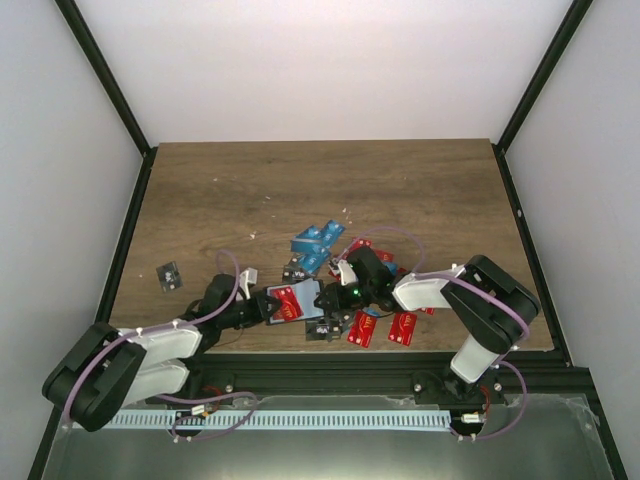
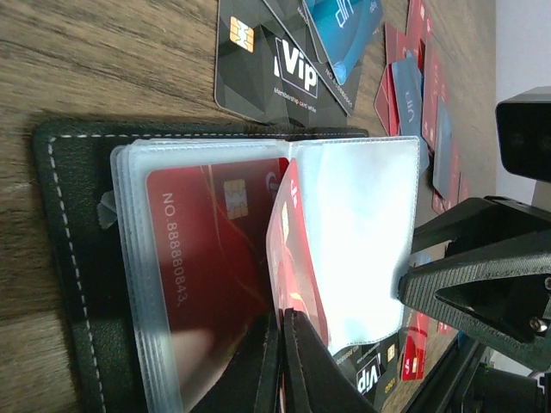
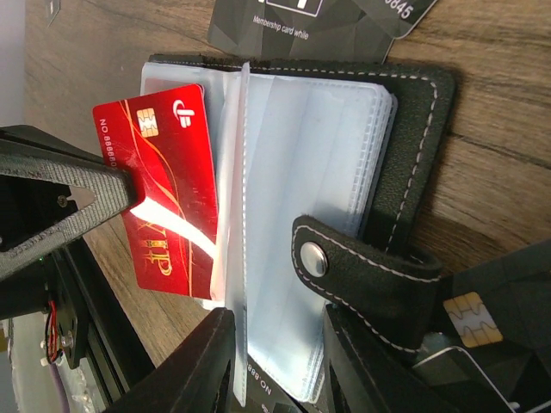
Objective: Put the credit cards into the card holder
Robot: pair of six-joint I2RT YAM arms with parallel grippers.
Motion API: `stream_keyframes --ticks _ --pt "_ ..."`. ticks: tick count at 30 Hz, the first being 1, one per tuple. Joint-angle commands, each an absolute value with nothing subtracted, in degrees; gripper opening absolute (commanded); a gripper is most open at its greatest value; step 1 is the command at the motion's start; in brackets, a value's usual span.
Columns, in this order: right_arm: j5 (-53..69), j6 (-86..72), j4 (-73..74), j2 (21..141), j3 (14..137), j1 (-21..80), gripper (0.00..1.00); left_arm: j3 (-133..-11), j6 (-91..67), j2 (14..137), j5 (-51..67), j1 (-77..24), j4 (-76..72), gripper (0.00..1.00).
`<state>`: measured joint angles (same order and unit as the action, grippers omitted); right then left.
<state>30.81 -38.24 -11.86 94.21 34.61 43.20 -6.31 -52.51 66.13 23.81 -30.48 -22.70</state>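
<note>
The card holder lies open on the table, its clasp tab folded across the clear sleeves. My left gripper is shut on a red credit card, which stands on edge with its far side inside a sleeve. Another red card sits flat in a sleeve of the card holder. My right gripper is partly open around a bundle of sleeves, holding them up. In the top view the left gripper and the right gripper meet near the table's front edge.
Loose cards lie around the holder: blue cards behind it, red cards and a black card near the front edge, a black VIP card beside the holder. One black card lies alone at the left.
</note>
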Motion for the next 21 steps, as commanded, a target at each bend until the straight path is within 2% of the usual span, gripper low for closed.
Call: stream_keyframes --ticks 1,21 --pt "29.8 -38.0 -8.1 94.1 32.9 42.8 0.31 -6.9 -52.7 68.5 22.5 -31.7 -23.9 0.04" --pt "30.1 -37.5 -8.0 94.7 33.3 42.8 0.33 -8.8 -52.6 75.8 28.0 -32.1 -29.0 0.04"
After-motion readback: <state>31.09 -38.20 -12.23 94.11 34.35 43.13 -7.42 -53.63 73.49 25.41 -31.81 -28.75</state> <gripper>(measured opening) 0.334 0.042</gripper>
